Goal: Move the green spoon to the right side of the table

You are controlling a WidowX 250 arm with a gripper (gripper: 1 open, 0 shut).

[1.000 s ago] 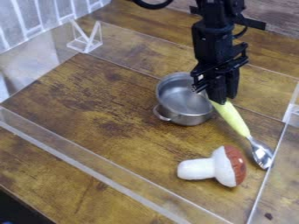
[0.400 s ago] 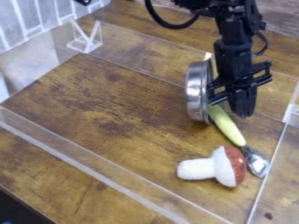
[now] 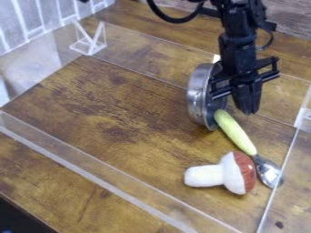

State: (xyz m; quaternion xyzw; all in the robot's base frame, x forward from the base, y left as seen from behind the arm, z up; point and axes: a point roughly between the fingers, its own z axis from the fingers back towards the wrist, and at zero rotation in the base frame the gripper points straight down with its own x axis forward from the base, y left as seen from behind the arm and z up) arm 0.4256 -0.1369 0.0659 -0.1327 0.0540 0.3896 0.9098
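The green spoon (image 3: 235,133) lies flat on the table (image 3: 109,109), its yellow-green handle running from the pot's rim down-right to the silver bowl (image 3: 268,173). My gripper (image 3: 239,107) points down with its black fingers together a little to the right of the handle's upper end. That end is in plain view, and the fingers do not pinch it. The steel pot (image 3: 202,91) stands tipped up on its edge, leaning against the gripper's left side.
A toy mushroom (image 3: 225,172) with a white stem and red cap lies beside the spoon's bowl. Low clear plastic walls (image 3: 300,123) edge the table close on the right and along the front. A small clear stand (image 3: 85,38) sits at the back left.
The fingers have closed and the gripper has rolled and shifted slightly right. The pot went from flat on its base to tipped on its edge. The spoon's handle end slid a little left.
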